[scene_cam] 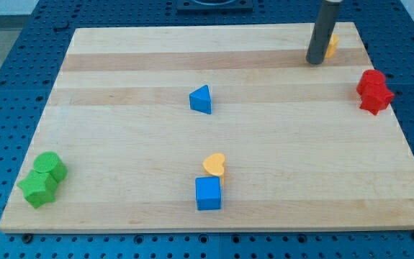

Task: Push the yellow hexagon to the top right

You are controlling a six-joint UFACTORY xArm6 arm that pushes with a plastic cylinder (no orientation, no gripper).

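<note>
The yellow hexagon point(332, 46) lies near the top right corner of the wooden board point(120, 144), mostly hidden behind my rod. My tip point(315, 62) rests on the board just left of and slightly below the hexagon, touching or almost touching it. Only a small yellow sliver shows to the rod's right.
A red block point(374, 91) sits at the right edge. A blue triangle point(201, 99) lies at centre. A yellow heart point(214, 165) touches a blue cube point(208, 193) at bottom centre. A green cylinder point(50, 166) and a green star point(37, 188) sit at bottom left.
</note>
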